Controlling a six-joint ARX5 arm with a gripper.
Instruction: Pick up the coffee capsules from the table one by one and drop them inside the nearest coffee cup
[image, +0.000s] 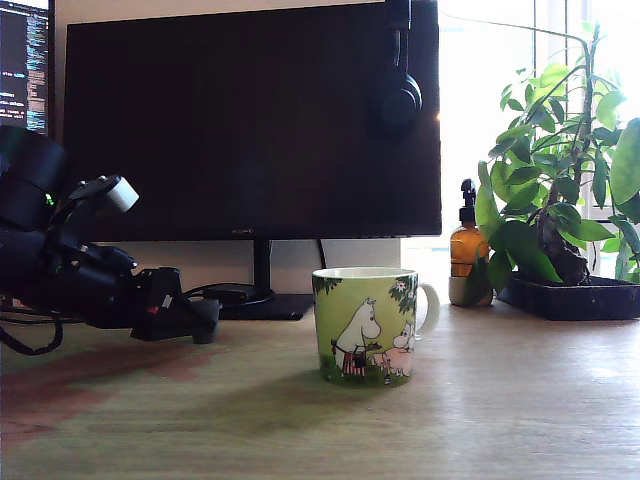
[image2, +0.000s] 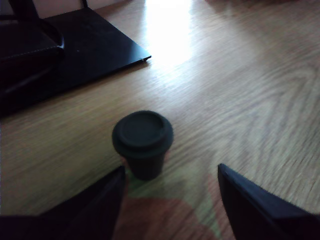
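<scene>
Matt dark capsule (image2: 142, 142) on wood-grain table (image2: 250, 100); glossy ceramic cup (image: 365, 325).

A large dark monitor (image: 250, 115) fills the back of the exterior view, standing on a flat black base (image2: 75, 45), with black headphones (image: 398, 90) hung over its upper edge. At the exterior view's far left a second screen (image: 22, 60) shows lines of text. To the exterior view's right stands an amber pump bottle (image: 468, 255), just beside a leafy green plant (image: 555, 170) in a dark tray (image: 575, 298).
</scene>
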